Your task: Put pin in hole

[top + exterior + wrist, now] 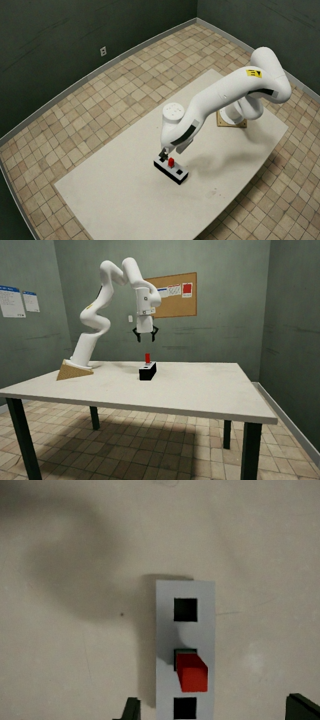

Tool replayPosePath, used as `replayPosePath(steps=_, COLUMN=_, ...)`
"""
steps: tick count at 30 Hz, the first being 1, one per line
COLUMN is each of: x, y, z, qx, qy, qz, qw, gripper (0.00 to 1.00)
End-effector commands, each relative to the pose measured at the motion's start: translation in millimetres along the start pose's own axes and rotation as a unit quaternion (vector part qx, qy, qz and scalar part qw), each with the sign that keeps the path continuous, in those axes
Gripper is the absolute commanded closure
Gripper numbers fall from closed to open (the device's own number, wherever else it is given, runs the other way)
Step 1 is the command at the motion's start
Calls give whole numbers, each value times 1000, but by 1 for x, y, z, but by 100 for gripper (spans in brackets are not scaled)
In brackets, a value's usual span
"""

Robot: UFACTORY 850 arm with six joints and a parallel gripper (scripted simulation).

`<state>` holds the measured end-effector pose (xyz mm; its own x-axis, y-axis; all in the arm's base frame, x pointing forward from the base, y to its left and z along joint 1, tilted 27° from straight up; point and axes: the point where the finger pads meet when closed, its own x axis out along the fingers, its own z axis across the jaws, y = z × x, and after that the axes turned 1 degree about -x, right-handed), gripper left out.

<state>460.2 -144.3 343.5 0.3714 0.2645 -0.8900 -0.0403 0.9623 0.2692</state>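
The block (173, 170) (145, 374) (206, 630), grey on top with black sides, stands on the table. The pin (170, 162) (147, 358) (194, 676) stands about upright in its middle hole, red end up. A short grey band shows between the red part and the block's top in the exterior view. The two end holes (179, 171) (185, 609) (185, 708) are empty; one is partly behind a finger in the top view. My gripper (146, 340) (216, 709) is open and empty, pointing down, well above the pin and block. The holes' depths cannot be seen.
The white table (111, 186) (196, 389) carries the block and the arm's base on a brown wedge-shaped mount (232, 125) (73, 372). A cork board (178, 307) hangs on the wall behind.
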Motion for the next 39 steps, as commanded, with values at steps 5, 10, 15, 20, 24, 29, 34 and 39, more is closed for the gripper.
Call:
replayPosePath(steps=5, x=-1, y=0, z=1, qx=0, qy=-1, qz=0, qw=1000, gripper=0)
replayPosePath(steps=10, x=61, y=0, z=2, qx=-1, qy=-1, qz=0, qw=1000, gripper=0)
replayPosePath(steps=15, x=61, y=0, z=2, qx=-1, qy=-1, qz=0, qw=1000, gripper=0)
replayPosePath(steps=20, x=61, y=0, z=2, qx=-1, qy=-1, qz=0, qw=1000, gripper=0)
replayPosePath(steps=24, x=102, y=0, z=3, qx=-1, qy=0, qz=-1, qw=1000, gripper=0)
replayPosePath(steps=29, x=102, y=0, z=3, qx=-1, qy=0, qz=-1, qw=1000, gripper=0)
replayPosePath(steps=34, x=102, y=0, z=3, qx=-1, qy=0, qz=-1, qw=1000, gripper=0)
replayPosePath(steps=39, x=102, y=0, z=3, qx=-1, qy=0, qz=-1, qw=1000, gripper=0)
